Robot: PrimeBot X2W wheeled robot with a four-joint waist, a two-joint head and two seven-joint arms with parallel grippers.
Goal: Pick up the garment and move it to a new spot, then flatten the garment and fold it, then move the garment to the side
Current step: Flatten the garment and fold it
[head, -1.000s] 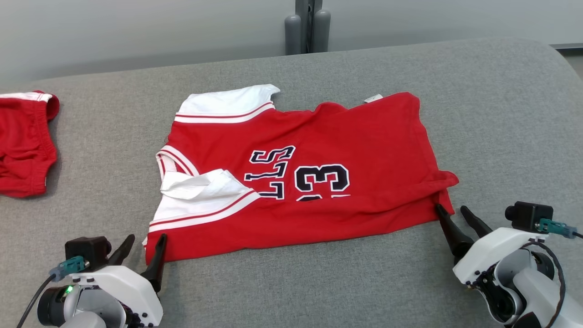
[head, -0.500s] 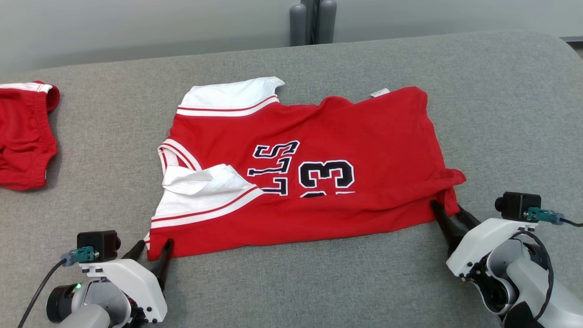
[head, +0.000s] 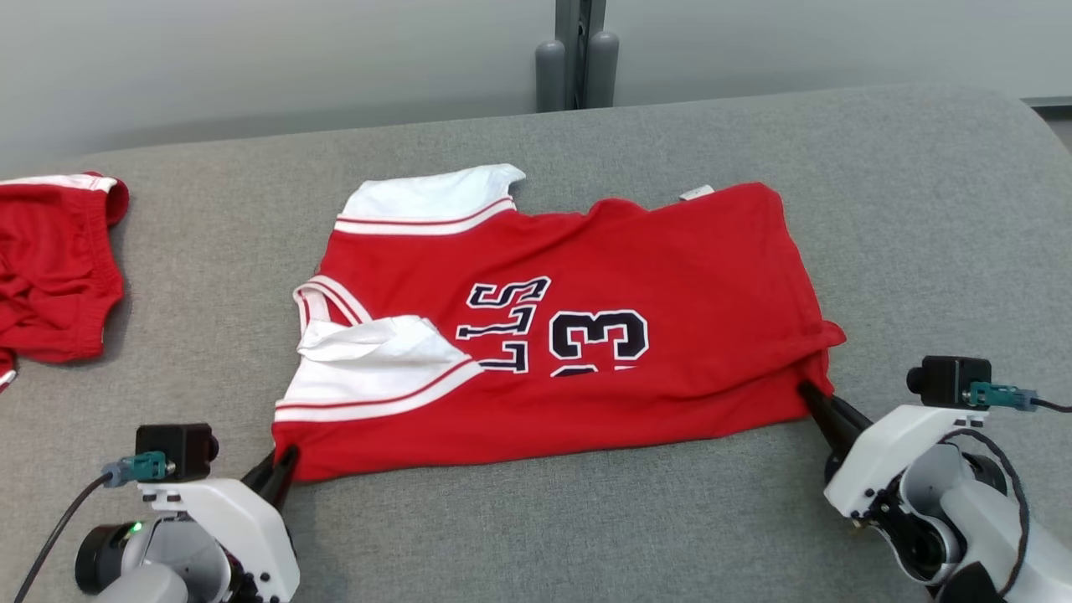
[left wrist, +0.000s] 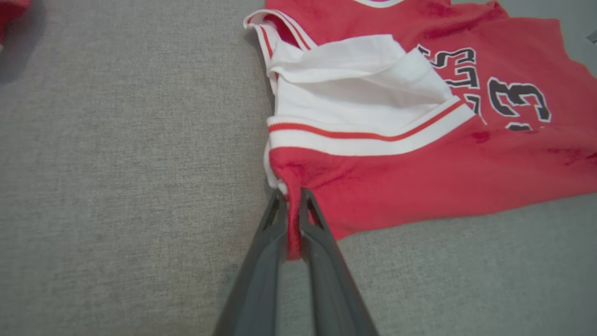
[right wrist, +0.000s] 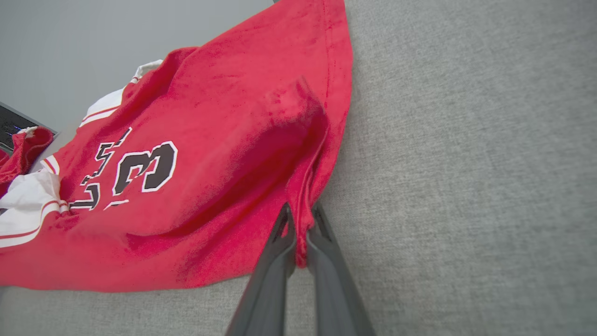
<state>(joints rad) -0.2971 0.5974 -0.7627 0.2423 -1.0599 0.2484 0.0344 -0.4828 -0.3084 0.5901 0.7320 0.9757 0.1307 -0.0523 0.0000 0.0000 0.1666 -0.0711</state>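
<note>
lying flat on the grey padded surface (head: 921, 209), the red jersey (head: 569, 335) spreads sideways across the middle, lettering up, white-trimmed shoulders toward the robot's left. the left gripper (head: 280, 465) is pinched on its near left corner, with red cloth between the fingers. the right gripper (head: 812, 398) is clamped on the near right corner. a second red garment (head: 50, 276) sits well apart at far left.

The left gripper (head: 283, 461) sits at the near left, its 2 fingers pinched together on the near-left corner of the garment (head: 586, 276). The right gripper (head: 811, 394) sits at the near right, its 2 fingers clamped on the near-right corner. Both white wrists angle inward, fingers pointing far.
</note>
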